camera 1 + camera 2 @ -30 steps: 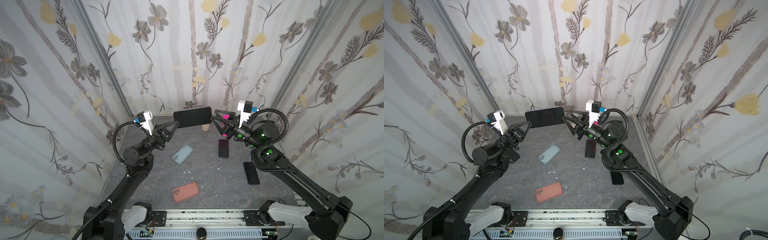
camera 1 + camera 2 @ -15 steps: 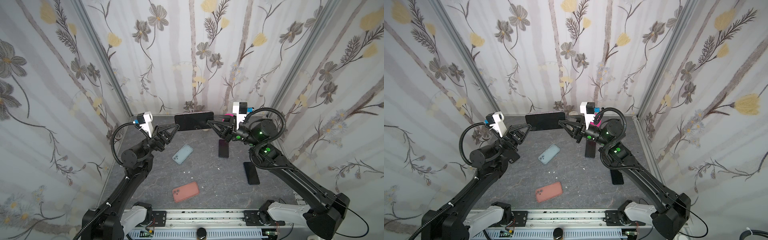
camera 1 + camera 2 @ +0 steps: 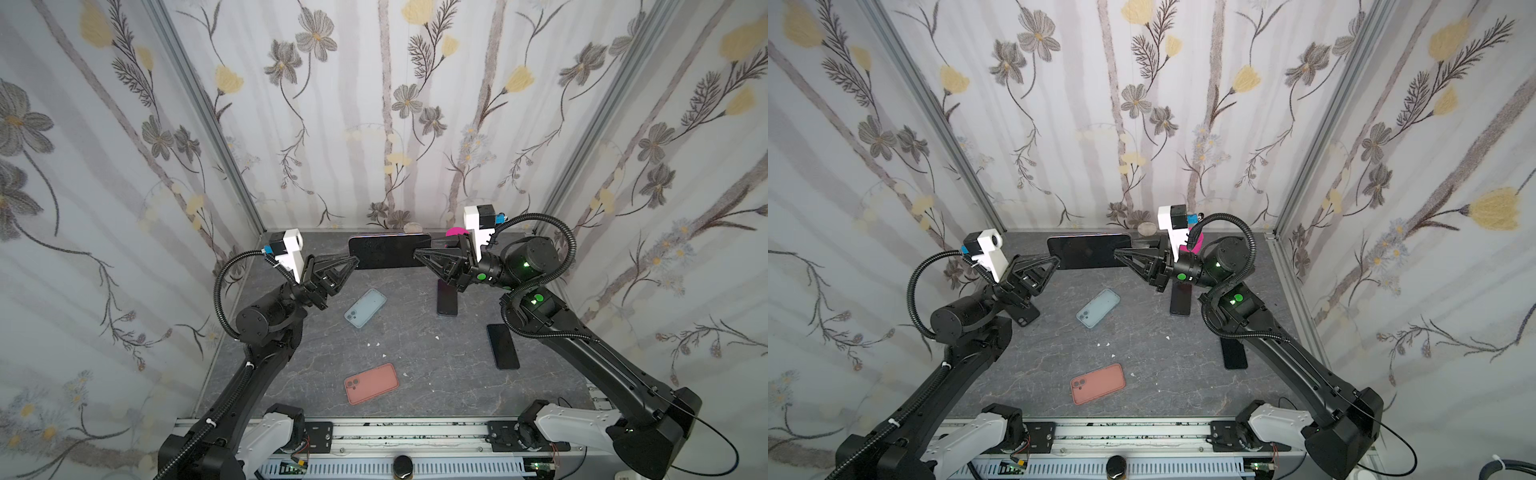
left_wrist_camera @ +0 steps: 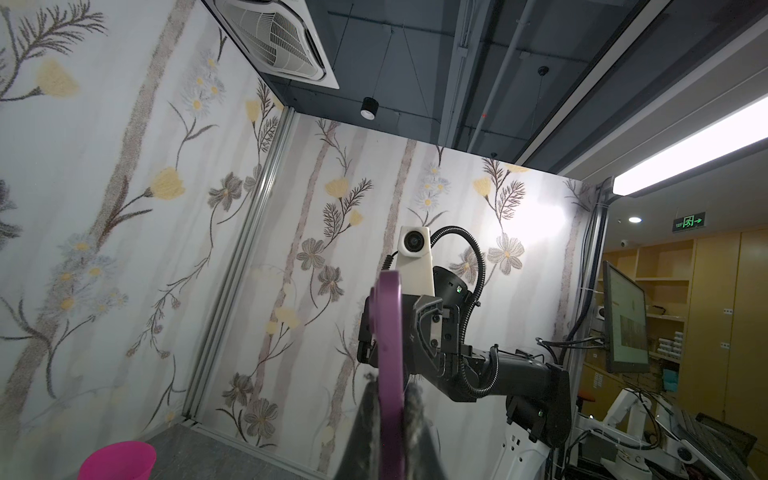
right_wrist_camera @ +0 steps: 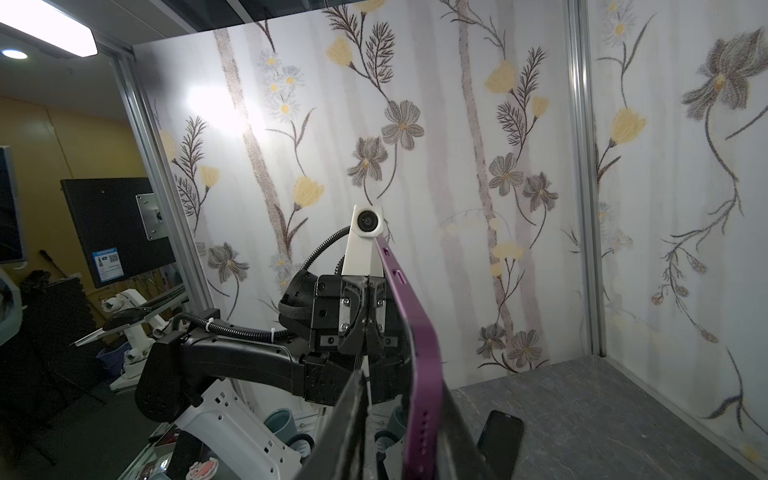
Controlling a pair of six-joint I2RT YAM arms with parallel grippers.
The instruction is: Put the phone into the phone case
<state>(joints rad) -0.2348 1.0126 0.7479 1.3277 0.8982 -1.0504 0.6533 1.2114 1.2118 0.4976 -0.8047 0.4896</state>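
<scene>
Purple-rimmed black phone [image 3: 388,250] held above table [image 3: 432,374] far edge: left fingers [image 3: 348,262] clamp one end, right fingers [image 3: 430,255] sit narrow round the other, gap showing. Likely a regrip to square it for the pale-blue plastic case [image 3: 365,308] mid-table.

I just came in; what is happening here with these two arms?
The left gripper is shut on one end of a dark phone, held in the air above the table. The right gripper straddles the other end, with a gap beside one finger. A blue case and a salmon case lie below.
</scene>
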